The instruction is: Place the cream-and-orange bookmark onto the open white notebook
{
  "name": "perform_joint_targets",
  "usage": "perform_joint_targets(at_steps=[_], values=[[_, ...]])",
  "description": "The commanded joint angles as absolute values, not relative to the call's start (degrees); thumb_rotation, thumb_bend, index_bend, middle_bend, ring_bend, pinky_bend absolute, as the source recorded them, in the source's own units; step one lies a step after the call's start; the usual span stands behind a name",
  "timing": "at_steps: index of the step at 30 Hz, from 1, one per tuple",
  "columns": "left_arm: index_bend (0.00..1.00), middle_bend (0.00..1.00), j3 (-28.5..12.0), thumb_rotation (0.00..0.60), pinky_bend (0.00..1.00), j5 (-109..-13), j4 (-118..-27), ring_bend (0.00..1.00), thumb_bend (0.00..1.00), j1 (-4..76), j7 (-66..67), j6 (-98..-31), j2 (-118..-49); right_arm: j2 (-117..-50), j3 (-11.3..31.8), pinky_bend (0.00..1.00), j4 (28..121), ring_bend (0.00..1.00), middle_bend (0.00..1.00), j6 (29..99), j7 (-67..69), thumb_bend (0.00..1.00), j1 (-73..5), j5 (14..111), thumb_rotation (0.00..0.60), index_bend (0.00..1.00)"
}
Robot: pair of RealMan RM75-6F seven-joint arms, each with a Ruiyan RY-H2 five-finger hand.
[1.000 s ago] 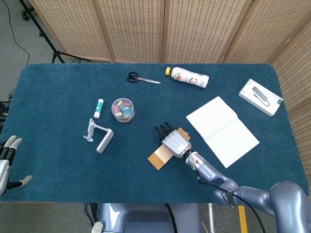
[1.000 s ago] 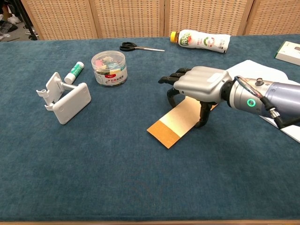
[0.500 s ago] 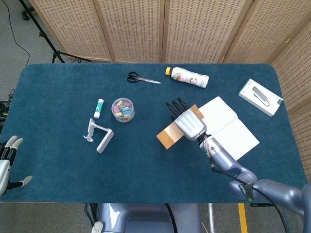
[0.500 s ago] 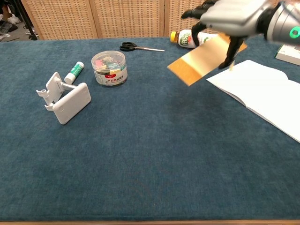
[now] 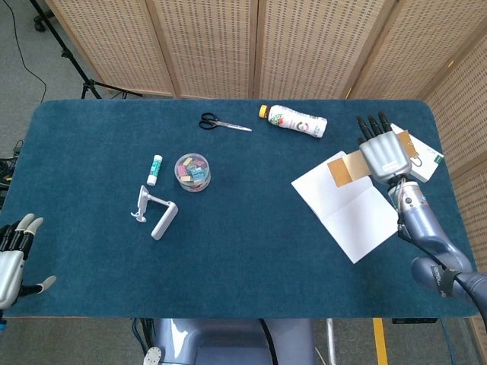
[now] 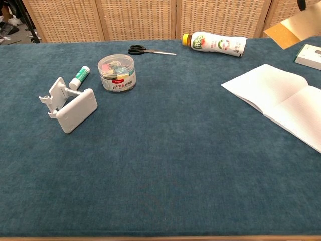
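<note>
My right hand (image 5: 384,154) holds the cream-and-orange bookmark (image 5: 347,167) in the air above the far part of the open white notebook (image 5: 346,209). In the head view the bookmark's orange end sticks out to the left of the hand, over the notebook's far page. The chest view shows only a corner of the bookmark (image 6: 296,27) at the top right, high above the notebook (image 6: 281,103); the hand itself is almost out of that frame. My left hand (image 5: 14,257) hangs open over the table's near left corner.
A white box (image 5: 421,152) lies just right of my right hand. A drink bottle (image 5: 294,120) and scissors (image 5: 224,124) lie at the back. A tub of clips (image 5: 192,172), a glue stick (image 5: 154,169) and a white phone stand (image 5: 156,214) sit at centre left.
My right hand lifted the bookmark off the cloth and carried it up and to the right, from beside the notebook to above its far page. The left hand barely moved.
</note>
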State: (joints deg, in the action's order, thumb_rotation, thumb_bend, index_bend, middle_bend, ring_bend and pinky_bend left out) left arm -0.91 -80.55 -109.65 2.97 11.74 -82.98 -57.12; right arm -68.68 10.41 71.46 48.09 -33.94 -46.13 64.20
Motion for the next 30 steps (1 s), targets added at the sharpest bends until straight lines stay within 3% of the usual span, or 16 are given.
perform_joint_targets(at_steps=[1, 8, 30], values=[[0.00, 0.00, -0.89, 0.600, 0.00, -80.23, -109.71, 0.00, 0.00, 3.20, 12.29, -82.57, -57.35, -72.11, 7.38, 0.00, 65.96, 0.00, 0.00, 45.58, -30.55, 0.10, -45.03, 66.01, 0.600, 0.47], [0.00, 0.00, -1.19, 0.600, 0.00, -78.76, -109.68, 0.00, 0.00, 3.87, 13.16, -81.44, -57.76, -77.80, 3.28, 0.00, 57.65, 0.00, 0.00, 43.29, -23.15, 0.10, -44.47, 72.61, 0.600, 0.47], [0.00, 0.00, -1.26, 0.600, 0.00, -77.21, -109.64, 0.00, 0.00, 4.59, 14.84, -80.66, -58.46, -83.88, -0.68, 0.00, 46.21, 0.00, 0.00, 40.36, -10.69, 0.11, -44.62, 81.24, 0.600, 0.47]])
